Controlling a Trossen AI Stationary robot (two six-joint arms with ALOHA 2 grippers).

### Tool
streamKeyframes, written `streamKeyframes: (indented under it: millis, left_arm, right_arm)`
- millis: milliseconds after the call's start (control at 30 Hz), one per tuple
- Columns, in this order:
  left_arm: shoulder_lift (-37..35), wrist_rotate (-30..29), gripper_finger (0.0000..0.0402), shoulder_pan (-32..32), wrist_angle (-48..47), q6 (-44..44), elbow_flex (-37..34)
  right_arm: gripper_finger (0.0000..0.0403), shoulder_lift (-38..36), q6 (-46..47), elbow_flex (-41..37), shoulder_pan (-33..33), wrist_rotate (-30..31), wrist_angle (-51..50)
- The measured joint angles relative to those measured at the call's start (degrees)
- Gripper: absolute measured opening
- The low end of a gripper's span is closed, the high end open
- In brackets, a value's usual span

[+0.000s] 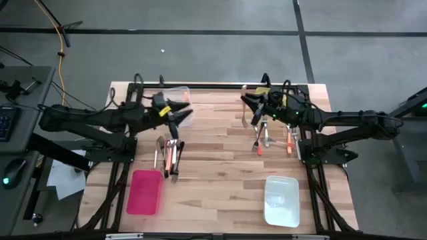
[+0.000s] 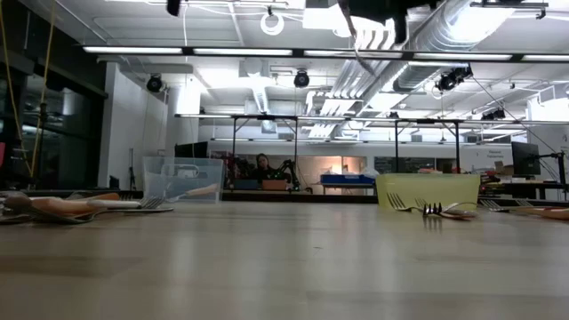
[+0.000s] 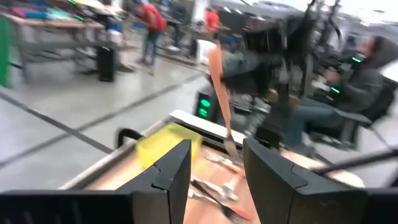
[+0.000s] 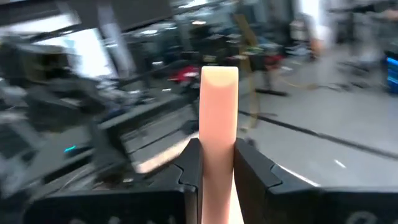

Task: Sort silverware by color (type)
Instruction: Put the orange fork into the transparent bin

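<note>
My right gripper (image 1: pixel 249 105) is raised over the far right of the table and is shut on an orange-handled utensil (image 4: pixel 219 106). The left wrist view shows that utensil (image 3: pixel 219 87) hanging tilted, metal end down. My left gripper (image 1: pixel 179 113) is raised at the far left, beside a clear bin (image 1: pixel 179 99). It is open, with nothing between its fingers (image 3: pixel 174 168). One group of silverware (image 1: pixel 169 153) lies flat on the table's left half. Another group of silverware (image 1: pixel 273 137) lies on the right half. My right gripper pinches the utensil's orange handle (image 4: pixel 219 155) between its two fingers, below the handle's free end (image 4: pixel 219 74). The fingers come at it level and lie across it. The utensil is lifted clear of the table, close to upright, with its metal end (image 3: pixel 230 146) hanging lowest.
A pink bin (image 1: pixel 145 192) stands near the front left and a white bin (image 1: pixel 281 200) near the front right. A yellow bin (image 3: pixel 163 146) sits at the far edge. People stand and sit in the room beyond the table.
</note>
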Motion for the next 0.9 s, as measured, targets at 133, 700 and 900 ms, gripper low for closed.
streamKeyframes:
  millis: [133,700,900]
  left_arm:
    - [3.5,8.0,0.0133,1.5,3.5,-0.6,0.0]
    - [7.0,12.7,0.0133,2.5,10.6,-0.5,0.0]
    - [9.3,10.8,0.0149,4.1,12.9,-0.9,0.0]
  right_arm:
    - [0.0045,3.2,-3.6,6.7,0.8,-8.7,-3.3]
    - [0.0045,7.7,-4.9,12.6,1.0,-15.3,-2.4]
    - [0.0045,10.2,-3.4,12.7,1.7,-17.4,2.6]
